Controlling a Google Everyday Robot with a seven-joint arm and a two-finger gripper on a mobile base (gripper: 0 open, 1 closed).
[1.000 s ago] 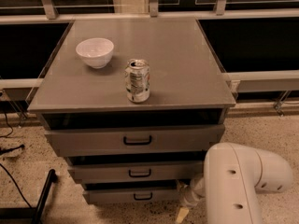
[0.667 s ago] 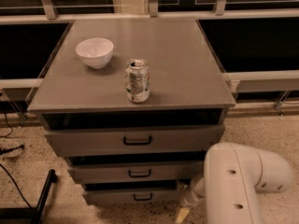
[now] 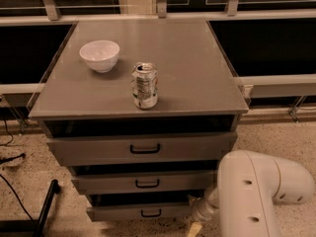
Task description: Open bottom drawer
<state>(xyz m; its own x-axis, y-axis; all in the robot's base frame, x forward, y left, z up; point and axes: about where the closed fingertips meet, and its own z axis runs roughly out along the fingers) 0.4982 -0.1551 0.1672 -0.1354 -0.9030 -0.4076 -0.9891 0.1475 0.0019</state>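
The bottom drawer point(image 3: 118, 213) is seen at the foot of the desk point(image 3: 197, 73), lowest of three grey fronts, under the middle drawer point(image 3: 108, 183). The end effector point(image 3: 195, 227) is found low by the drawer's right end, largely hidden behind the white arm point(image 3: 256, 191); it is open. A white bowl point(image 3: 99, 55) and a can point(image 3: 144, 85) are set on the desk top.
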